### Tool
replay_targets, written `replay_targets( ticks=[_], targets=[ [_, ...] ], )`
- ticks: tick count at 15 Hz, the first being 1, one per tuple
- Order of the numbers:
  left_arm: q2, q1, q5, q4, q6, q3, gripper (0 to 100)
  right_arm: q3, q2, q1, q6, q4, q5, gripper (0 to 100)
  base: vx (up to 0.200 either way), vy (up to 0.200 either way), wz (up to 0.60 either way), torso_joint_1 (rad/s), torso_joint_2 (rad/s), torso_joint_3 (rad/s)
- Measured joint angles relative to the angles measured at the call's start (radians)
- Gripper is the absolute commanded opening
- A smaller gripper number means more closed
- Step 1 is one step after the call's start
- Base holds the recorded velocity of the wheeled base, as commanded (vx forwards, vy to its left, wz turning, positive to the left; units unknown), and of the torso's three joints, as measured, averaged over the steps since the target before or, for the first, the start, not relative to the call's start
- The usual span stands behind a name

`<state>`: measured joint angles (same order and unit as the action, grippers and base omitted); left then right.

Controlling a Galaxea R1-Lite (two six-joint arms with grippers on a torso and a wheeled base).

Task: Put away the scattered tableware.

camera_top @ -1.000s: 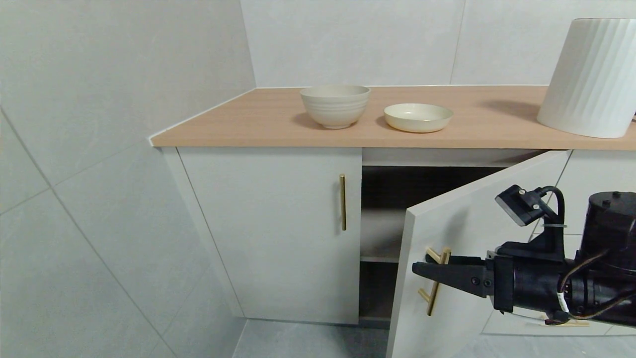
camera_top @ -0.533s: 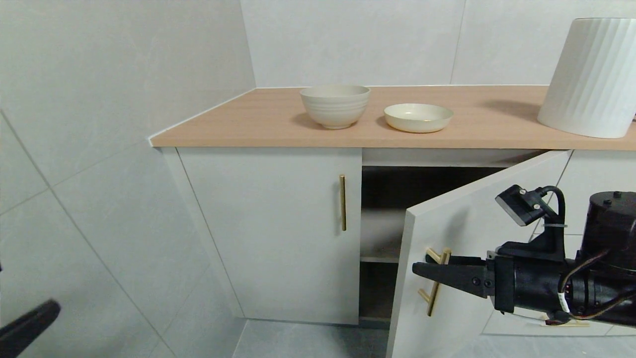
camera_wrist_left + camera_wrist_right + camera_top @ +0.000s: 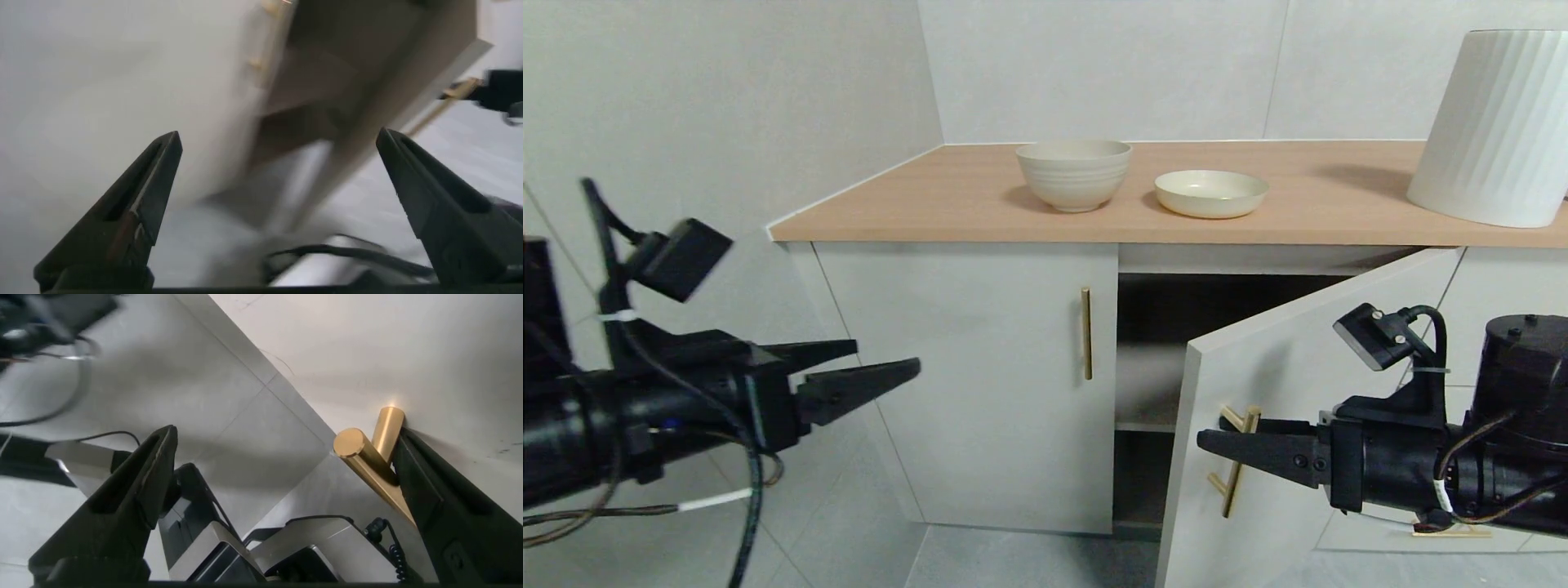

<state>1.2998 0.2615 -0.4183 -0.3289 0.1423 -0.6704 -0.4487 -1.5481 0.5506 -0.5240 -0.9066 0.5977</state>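
- Currently bowl (image 3: 1073, 173) and shallow dish (image 3: 1210, 193) sit side by side, apart, on the counter (image 3: 947, 204), upper centre of frame.
- Mid-left: left gripper (image 3: 888, 356), jaws wide, holding nothing.
- Lower right: right gripper (image 3: 1213, 433), jaws spread at the open door's (image 3: 1298, 359) brass handle (image 3: 1235, 461).

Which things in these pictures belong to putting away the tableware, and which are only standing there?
For the job:
- bowl
- shallow dish
- open cabinet door
- brass handle, by the right tool
- left tool

Only standing there:
- white ribbed object
- closed cabinet door
- countertop
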Motion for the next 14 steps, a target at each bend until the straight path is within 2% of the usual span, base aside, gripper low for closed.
replay_targets(
  ticks=[1,3,5,6,8,10,12,14],
  targets=[
    [0.066,0.041,-0.001,-0.072,0.030,0.026,100,0.001,-0.001,0.000,0.000,-0.001,0.000,100,0.000,0.000,0.00,0.000,0.00,0.000],
    [0.177,0.104,-0.001,-0.184,0.064,0.071,100,0.001,-0.004,0.001,0.000,0.000,0.000,100,0.000,0.000,0.00,0.000,0.00,0.000],
    [0.265,0.170,0.000,-0.249,0.113,0.100,100,0.002,-0.006,0.003,0.000,0.001,0.000,100,0.000,0.000,0.00,0.000,0.00,0.000],
    [0.295,0.198,0.001,-0.267,0.134,0.106,0,0.002,-0.007,0.003,0.000,0.002,0.000,100,0.000,0.000,0.00,0.000,0.00,0.000],
    [0.337,0.229,0.004,-0.285,0.141,0.110,0,0.003,-0.009,0.003,0.000,0.003,0.000,100,0.000,0.000,0.00,0.000,0.00,0.000],
    [0.365,0.236,0.020,-0.302,0.136,0.104,0,0.004,-0.013,0.003,0.000,0.006,-0.001,100,0.000,0.000,0.00,0.000,0.00,0.000],
    [0.390,0.238,0.072,-0.338,0.116,0.093,0,0.003,-0.021,0.003,0.000,0.004,-0.001,100,0.000,0.000,0.00,0.000,0.00,0.000],
    [0.433,0.241,0.095,-0.384,0.083,0.067,0,0.003,-0.031,0.003,0.000,0.005,-0.001,100,0.000,0.000,0.00,0.000,0.00,0.000]
  ],
)
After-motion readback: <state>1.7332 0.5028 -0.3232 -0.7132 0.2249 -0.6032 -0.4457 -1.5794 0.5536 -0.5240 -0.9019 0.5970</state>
